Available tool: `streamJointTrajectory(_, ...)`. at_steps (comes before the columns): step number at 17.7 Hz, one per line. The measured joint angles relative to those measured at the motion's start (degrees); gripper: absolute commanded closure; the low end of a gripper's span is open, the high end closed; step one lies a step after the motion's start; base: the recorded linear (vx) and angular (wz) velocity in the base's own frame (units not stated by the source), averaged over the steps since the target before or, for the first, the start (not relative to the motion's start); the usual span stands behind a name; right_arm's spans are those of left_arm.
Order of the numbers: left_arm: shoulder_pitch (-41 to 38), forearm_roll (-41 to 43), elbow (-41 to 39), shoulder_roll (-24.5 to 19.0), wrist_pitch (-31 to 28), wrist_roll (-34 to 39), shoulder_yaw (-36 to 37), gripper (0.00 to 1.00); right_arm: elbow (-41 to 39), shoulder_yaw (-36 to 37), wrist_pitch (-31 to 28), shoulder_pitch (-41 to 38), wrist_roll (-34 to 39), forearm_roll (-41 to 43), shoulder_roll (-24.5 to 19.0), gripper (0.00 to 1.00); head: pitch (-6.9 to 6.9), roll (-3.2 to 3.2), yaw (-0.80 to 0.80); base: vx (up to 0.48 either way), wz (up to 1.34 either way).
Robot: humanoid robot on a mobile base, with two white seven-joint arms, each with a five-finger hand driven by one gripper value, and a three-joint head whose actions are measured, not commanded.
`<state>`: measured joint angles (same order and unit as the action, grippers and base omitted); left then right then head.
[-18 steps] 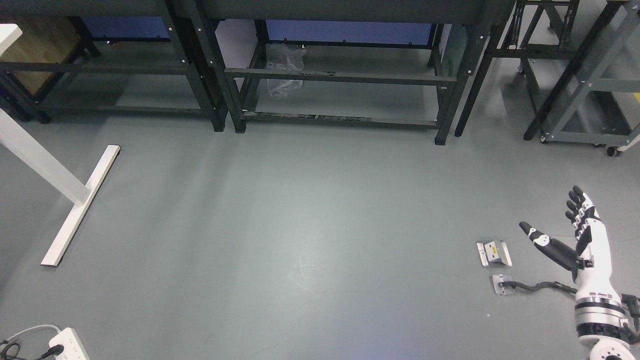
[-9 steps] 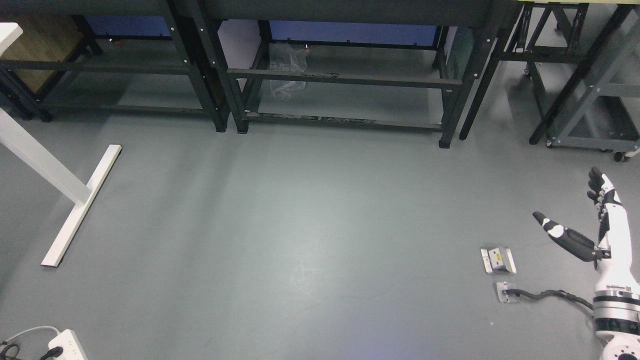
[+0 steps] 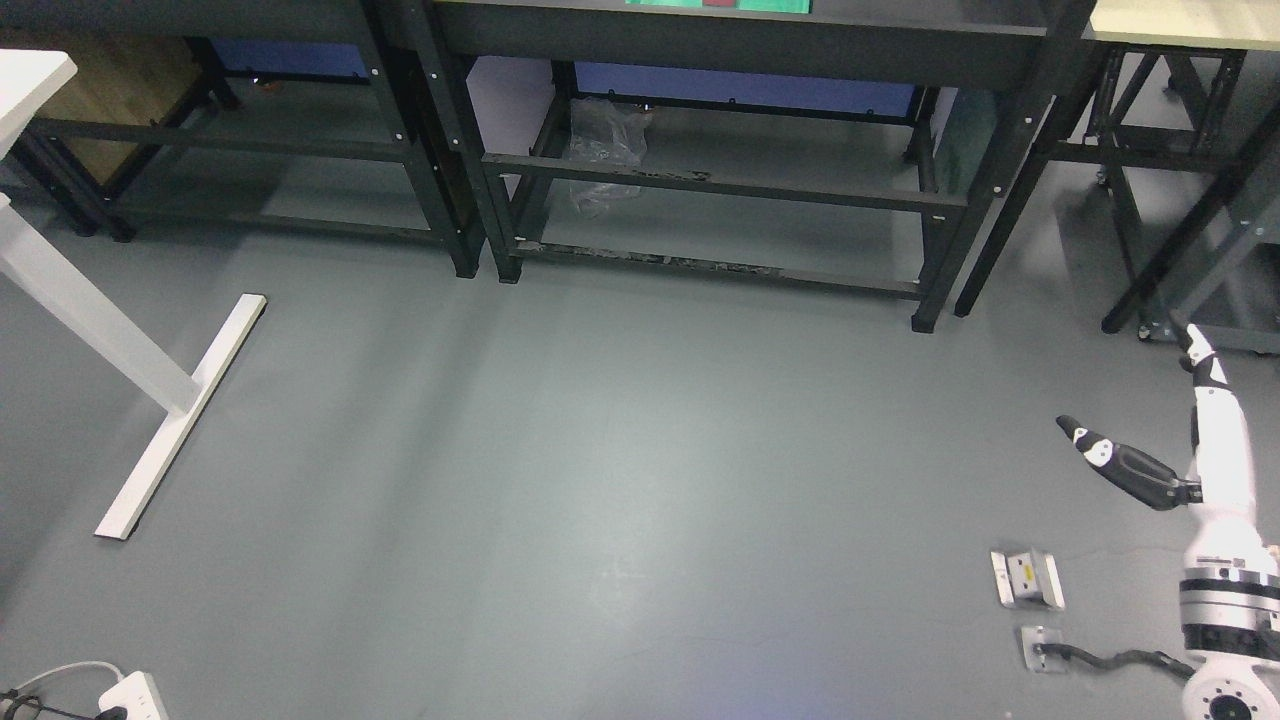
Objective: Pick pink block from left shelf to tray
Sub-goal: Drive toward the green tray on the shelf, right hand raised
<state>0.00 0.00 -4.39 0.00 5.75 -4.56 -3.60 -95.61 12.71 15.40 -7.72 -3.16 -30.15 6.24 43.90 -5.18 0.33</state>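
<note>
My right hand point(image 3: 1150, 410) is raised at the far right of the head view, above the grey floor. Its fingers are straight and spread, the thumb sticks out to the left, and it holds nothing. A strip of green with a red patch point(image 3: 715, 4) shows on the black bench top at the upper edge. This is the edge of the green tray with part of the pink block in it. My left arm is out of view.
Black metal shelf benches point(image 3: 720, 190) line the back, with a clear plastic bag point(image 3: 600, 150) under the middle one. A white table leg and foot point(image 3: 170, 400) stand at the left. Two floor plates point(image 3: 1025, 578) with a cable lie at the lower right, a power strip point(image 3: 130, 695) at the lower left.
The camera has tilted upward, so floor and benches sit lower in the picture and the bench top now shows. My right hand has risen and turned edge-on, still open.
</note>
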Motion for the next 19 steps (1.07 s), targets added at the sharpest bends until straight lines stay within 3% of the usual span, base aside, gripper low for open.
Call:
streamJointTrajectory(8,0.0,0.0,0.0,0.0,0.0,0.0,0.0,0.0,-0.78,-1.27,2.99,-0.84,-0.74,-12.8,-0.82,0.08,0.0,0.0,0.0,0.203,0.14)
streamJointTrajectory(19,0.0,0.0,0.0,0.0,0.0,0.0,0.0,0.0,-1.2,-6.93,-13.94,0.19,-8.42,-30.63,-4.2,0.08,0.0,0.0,0.0,0.267,-0.15)
